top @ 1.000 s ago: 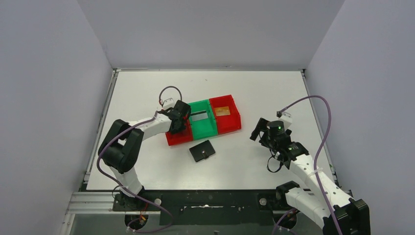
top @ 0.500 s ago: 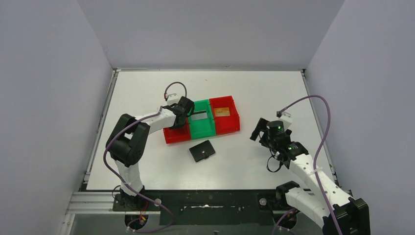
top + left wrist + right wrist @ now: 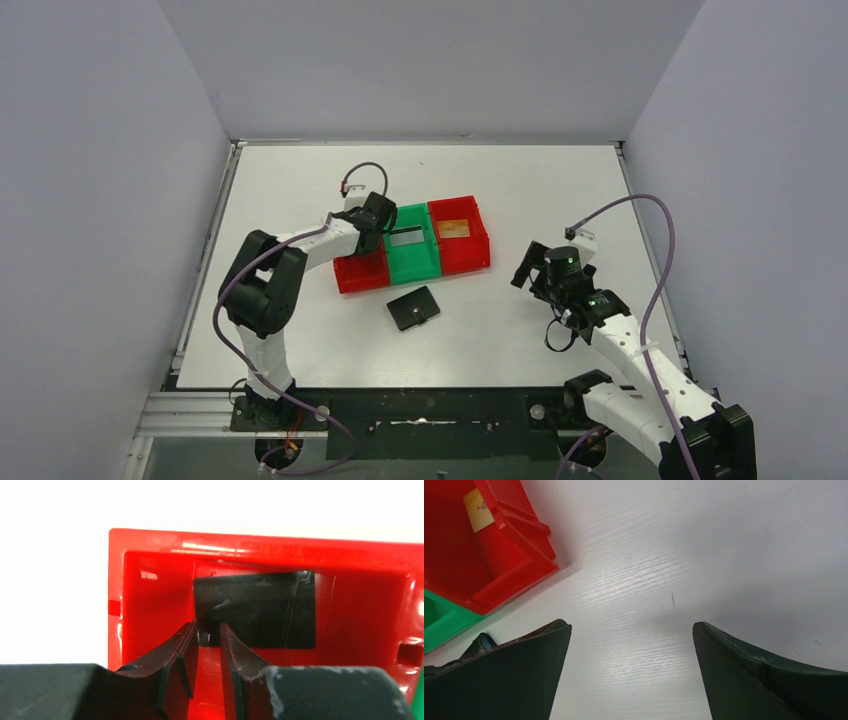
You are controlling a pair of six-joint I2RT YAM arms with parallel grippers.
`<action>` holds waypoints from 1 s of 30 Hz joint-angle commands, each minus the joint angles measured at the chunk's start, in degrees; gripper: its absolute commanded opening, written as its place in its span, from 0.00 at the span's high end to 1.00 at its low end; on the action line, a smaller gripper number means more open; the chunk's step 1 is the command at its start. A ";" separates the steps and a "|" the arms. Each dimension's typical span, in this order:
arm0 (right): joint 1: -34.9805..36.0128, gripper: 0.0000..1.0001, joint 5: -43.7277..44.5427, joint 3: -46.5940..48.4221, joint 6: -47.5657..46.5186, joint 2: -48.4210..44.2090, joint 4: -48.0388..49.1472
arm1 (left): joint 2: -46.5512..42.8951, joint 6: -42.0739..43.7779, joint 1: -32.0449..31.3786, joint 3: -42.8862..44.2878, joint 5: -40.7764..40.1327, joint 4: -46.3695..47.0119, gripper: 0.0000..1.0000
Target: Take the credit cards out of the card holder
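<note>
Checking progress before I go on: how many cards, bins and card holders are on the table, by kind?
Credit cards: 3 (black card, silver-grey card, orange-gold card)
Bins: 3 (left red bin, green bin, right red bin)
Card holder: 1
Total: 7

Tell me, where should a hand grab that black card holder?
Probably from straight above, pinching the card holder across its narrower span, by its two long edges: it lies flat on the table, leaving only thin edges to catch.
</note>
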 commanded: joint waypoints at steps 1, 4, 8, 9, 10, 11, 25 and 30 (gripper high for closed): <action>-0.24 0.02 1.40 1.12 -0.44 -0.54 0.78 | 0.39 2.99 0.82 3.24 -0.90 3.64 0.78; -0.24 0.02 0.02 1.15 -1.06 -1.21 1.06 | -2.23 1.89 0.08 3.54 -0.87 2.48 0.78; -0.08 0.02 -7.92 0.51 -3.97 -1.72 4.72 | -10.82 -0.21 -0.48 0.14 4.68 4.36 0.74; 0.08 0.02 -10.20 0.34 -4.08 -1.41 5.90 | -13.11 -1.06 -0.68 -0.87 5.22 4.48 0.73; 0.55 0.02 -11.68 0.21 -3.56 -0.98 7.13 | -15.83 -1.91 -0.90 -1.90 5.84 4.54 0.71; 1.30 0.02 -12.80 0.04 -2.46 -0.34 8.34 | -18.51 -2.25 -1.01 -3.27 7.03 5.09 0.68; 34.80 0.08 15.85 12.91 29.49 26.36 10.79 | -49.10 -8.16 0.72 -19.75 20.55 2.13 0.08; 38.49 0.09 18.58 21.24 36.27 35.70 6.33 | -54.64 -9.83 0.95 -23.92 22.59 0.69 0.07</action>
